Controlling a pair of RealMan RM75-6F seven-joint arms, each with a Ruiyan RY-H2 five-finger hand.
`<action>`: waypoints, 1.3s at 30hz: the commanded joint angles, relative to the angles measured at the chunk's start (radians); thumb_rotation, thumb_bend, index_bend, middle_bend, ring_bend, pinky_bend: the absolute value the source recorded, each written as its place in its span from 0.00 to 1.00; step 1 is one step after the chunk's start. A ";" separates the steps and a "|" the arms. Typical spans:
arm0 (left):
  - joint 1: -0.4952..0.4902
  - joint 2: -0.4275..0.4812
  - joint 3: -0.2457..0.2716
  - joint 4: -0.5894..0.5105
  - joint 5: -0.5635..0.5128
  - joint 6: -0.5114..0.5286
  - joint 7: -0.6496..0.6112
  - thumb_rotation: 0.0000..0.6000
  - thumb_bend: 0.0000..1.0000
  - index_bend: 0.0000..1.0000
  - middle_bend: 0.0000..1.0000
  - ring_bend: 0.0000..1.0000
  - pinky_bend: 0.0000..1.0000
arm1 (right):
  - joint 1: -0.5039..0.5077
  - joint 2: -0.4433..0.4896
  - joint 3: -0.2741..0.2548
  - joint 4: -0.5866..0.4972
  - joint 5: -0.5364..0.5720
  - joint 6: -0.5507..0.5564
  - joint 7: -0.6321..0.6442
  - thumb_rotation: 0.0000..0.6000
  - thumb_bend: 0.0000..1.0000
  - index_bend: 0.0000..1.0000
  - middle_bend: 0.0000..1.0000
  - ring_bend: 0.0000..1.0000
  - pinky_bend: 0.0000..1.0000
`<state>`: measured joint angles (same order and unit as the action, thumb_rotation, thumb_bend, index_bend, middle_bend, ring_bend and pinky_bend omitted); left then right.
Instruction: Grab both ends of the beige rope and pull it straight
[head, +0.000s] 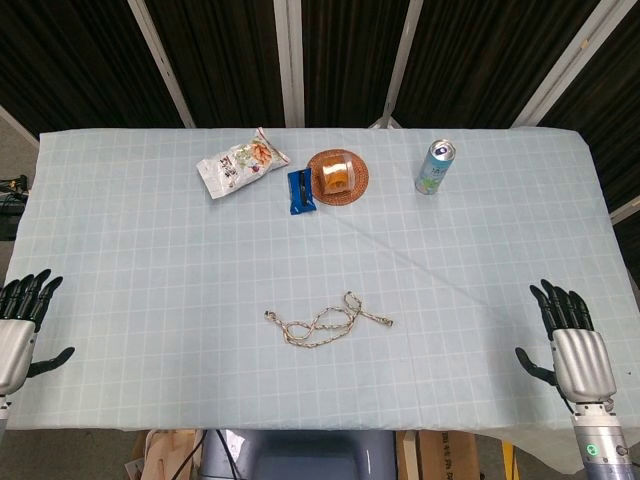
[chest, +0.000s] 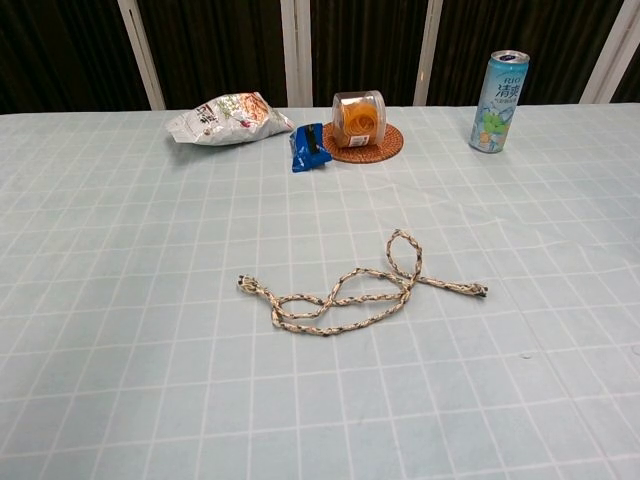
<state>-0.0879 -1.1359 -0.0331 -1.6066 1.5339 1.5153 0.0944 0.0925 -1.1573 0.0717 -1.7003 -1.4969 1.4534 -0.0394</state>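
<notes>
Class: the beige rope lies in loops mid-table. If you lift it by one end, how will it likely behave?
The rope will probably be floppy: it lies in loose, crossing loops flat on the table. It looks thin and braided, so likely light, trailing and uncoiling as one end rises. It seems unlikely to roll.

Left hand (head: 14, 330) cut by head view edge; both hands outside chest view

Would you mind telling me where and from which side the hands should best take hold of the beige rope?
Probably at the two free tips. The beige rope lies flat in loose loops with its ends sticking out sideways, clear of the coils. The left hand should come from above at the left tip, the right hand at the right tip, fingers pinching each end.
</notes>
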 joint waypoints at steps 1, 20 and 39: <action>-0.001 -0.001 0.000 0.000 -0.001 -0.002 0.002 1.00 0.00 0.00 0.00 0.00 0.00 | 0.022 -0.003 0.009 -0.033 0.018 -0.036 0.015 1.00 0.29 0.01 0.00 0.00 0.00; -0.004 -0.005 -0.006 0.003 -0.007 -0.003 0.005 1.00 0.00 0.00 0.00 0.00 0.00 | 0.241 -0.275 0.130 -0.086 0.299 -0.221 -0.296 1.00 0.29 0.46 0.16 0.00 0.00; -0.011 -0.005 -0.008 0.005 -0.019 -0.020 -0.005 1.00 0.00 0.00 0.00 0.00 0.00 | 0.330 -0.533 0.144 0.104 0.421 -0.240 -0.382 1.00 0.29 0.52 0.18 0.00 0.00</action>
<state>-0.0982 -1.1411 -0.0415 -1.6013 1.5149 1.4953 0.0898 0.4178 -1.6829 0.2143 -1.6031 -1.0796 1.2132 -0.4186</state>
